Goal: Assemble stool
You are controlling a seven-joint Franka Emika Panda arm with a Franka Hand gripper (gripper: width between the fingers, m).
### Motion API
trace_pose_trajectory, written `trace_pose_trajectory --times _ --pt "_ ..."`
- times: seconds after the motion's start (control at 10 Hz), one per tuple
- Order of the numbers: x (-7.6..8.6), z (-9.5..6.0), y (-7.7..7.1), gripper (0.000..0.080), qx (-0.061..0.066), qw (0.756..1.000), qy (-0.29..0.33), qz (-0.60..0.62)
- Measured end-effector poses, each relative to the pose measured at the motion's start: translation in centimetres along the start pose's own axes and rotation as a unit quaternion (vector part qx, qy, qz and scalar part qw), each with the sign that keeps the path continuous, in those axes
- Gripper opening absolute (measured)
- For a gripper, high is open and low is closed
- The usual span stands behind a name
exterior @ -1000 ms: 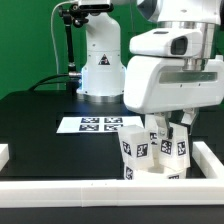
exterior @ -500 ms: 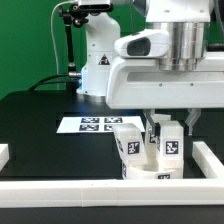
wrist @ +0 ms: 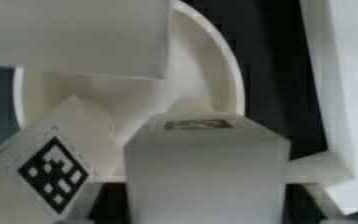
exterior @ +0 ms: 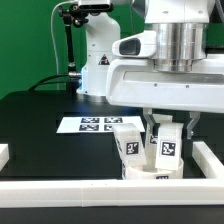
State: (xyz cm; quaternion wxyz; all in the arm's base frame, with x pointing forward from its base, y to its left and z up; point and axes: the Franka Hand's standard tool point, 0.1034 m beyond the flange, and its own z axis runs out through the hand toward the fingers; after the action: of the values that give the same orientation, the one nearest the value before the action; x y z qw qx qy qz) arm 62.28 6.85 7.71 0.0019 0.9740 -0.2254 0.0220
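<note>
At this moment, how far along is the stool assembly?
Well along: three tagged legs stand on the round seat beside the white rim bar. The claw is low over the right-hand leg and grips it. The view shows no further legs, so what remains is unclear.

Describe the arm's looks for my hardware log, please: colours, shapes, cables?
The arm has glossy white rounded shells, a ribbed silver-grey cylindrical wrist section and a broad boxy white hand. Its light grey fingers hang beneath the hand. The white base is domed, with black cabling at its left side. A warning triangle is visible on the base.
</note>
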Motion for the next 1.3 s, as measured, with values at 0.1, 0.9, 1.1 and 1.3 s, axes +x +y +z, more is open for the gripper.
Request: trace_pose_trajectory --times 0.1,0.9,1.1,1.3 --pt "-0.02 0.06 0.05 0.034 0.004 0.999 -0.002 0.034" --pt "0.13 0.16 -0.15 0.034 0.044 0.927 -0.023 0.372" --pt "0.14 0.14 -0.2 0.034 0.043 0.91 -0.025 0.412" --pt "0.21 0.17 -0.34 0.034 0.048 0.874 -0.024 0.483"
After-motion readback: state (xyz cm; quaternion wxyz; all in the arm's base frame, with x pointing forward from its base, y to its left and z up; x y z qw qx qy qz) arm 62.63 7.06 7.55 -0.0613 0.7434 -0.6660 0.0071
